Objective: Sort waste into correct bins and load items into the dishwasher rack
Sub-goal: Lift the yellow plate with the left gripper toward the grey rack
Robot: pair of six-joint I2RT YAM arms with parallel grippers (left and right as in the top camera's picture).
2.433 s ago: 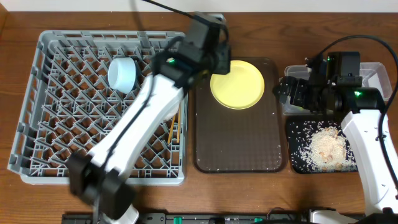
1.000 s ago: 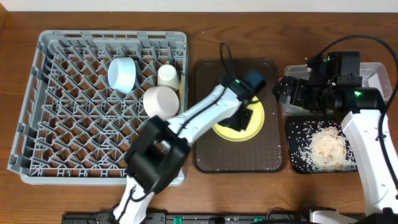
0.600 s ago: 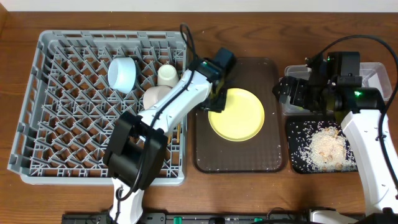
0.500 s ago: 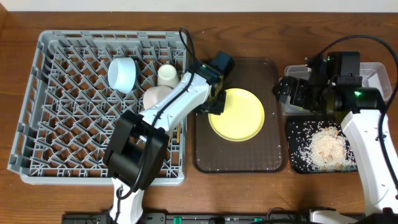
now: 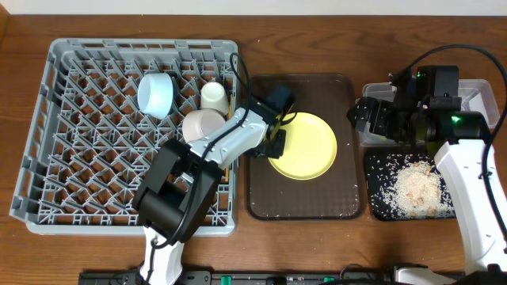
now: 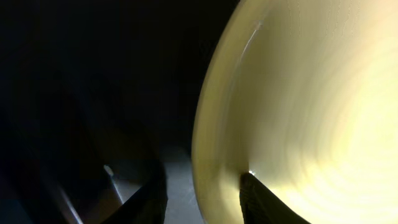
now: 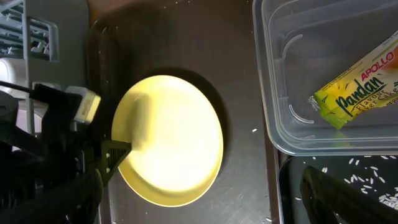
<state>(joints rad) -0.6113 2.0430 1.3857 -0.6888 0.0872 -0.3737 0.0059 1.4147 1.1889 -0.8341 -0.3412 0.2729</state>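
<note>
Now, from overhead, the yellow plate (image 5: 309,146) is lying flat on the brown serving tray (image 5: 301,198), midway between its far and near edges. The left pincer (image 5: 273,144) is reaching in at the plate's edge on the side facing the dishwasher rack (image 5: 87,174), which is sitting just left of the tray on the worktop. The right pincer (image 5: 368,119) is hovering just right of the tray, over the tray-side wall of the clear tub (image 5: 485,91).

In the left wrist view the pincer is standing released but astride the plate's rim. One finger (image 6: 140,193) is sitting outside the rim with a gap showing, and the other (image 6: 258,196) is lying on the plate's inner face.

In the right wrist view the wrapper (image 7: 357,87) is lying in the tub, right of the tray. The right pincer's fingers are showing wide apart with nothing between them.

The step in hand is looking like gripping the plate for the rack. It is calling for clenching firmly on the rim before lifting. After that it is calling for tipping the plate upright and steering clear of the white bowl (image 5: 202,125) and small white cup (image 5: 212,95), both sitting in the rack's tray-side part.
</note>
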